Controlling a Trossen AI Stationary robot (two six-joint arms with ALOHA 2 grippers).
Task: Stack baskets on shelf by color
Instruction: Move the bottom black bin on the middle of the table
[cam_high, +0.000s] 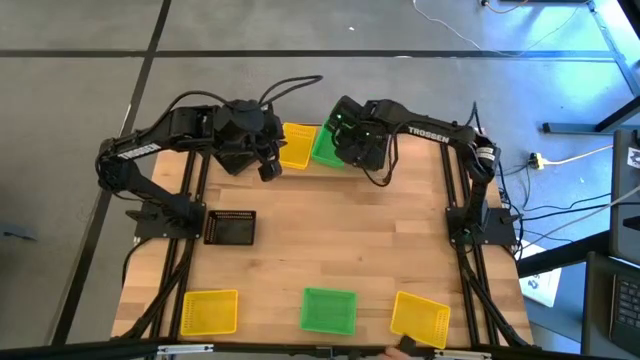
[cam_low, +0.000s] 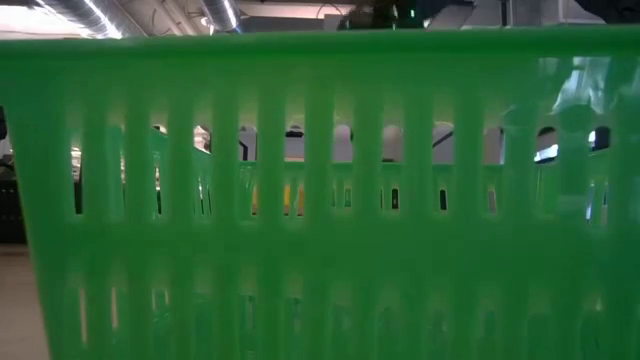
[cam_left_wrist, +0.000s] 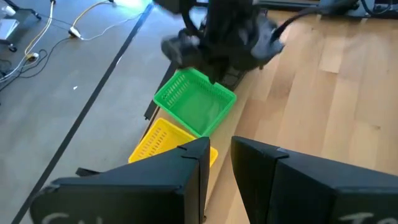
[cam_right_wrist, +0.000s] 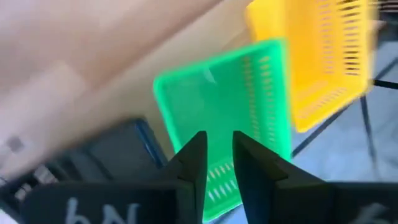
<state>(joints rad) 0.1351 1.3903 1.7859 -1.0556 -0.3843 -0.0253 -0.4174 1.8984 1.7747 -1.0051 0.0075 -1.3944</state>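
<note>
From above, my right gripper (cam_high: 352, 150) hovers over a green basket (cam_high: 324, 148) at the far edge of the table (cam_high: 330, 240), beside a yellow basket (cam_high: 297, 146), and my left gripper (cam_high: 268, 168) hangs near them. Through my right wrist camera, my fingers (cam_right_wrist: 191, 163) stand slightly apart over that green basket, holding nothing. Through my left wrist camera, my fingers (cam_left_wrist: 198, 163) stand a little apart and empty.

Green basket (cam_high: 326, 146) beside yellow basket (cam_high: 297, 146)
</note>
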